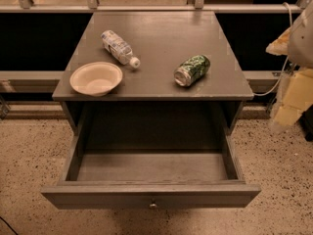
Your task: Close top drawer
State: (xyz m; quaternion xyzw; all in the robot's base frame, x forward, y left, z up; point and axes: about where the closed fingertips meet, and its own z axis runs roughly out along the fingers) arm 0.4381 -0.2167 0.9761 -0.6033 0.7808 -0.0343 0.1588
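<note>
- Here, we see the top drawer, a wide shallow grey wooden drawer with a plain flat front, pulled well out of its cabinet towards the bottom of the frame.
- Its front panel runs across the lower part of the frame, with a small round metal knob at its centre.
- Looking down into it, we see its side walls and its bare grey bottom board.
- The grey wooden cabinet fills the middle of the frame, its flat top above the open drawer.
- On that top, at upper left, a clear plastic water bottle lies on its side, its white cap pointing lower right.
- Just below it, near the left front corner, a shallow cream round bowl sits upright.
- Right of centre, well apart from the bowl, a green metal drink can lies on its side, its silver end facing lower left.
- The gripper shows as a pale cream shape at the right edge of the frame, beside the cabinet and apart from the drawer.
- It is fully open, and has hold of nothing.
- A speckled beige floor lies on both sides of the drawer.
</note>
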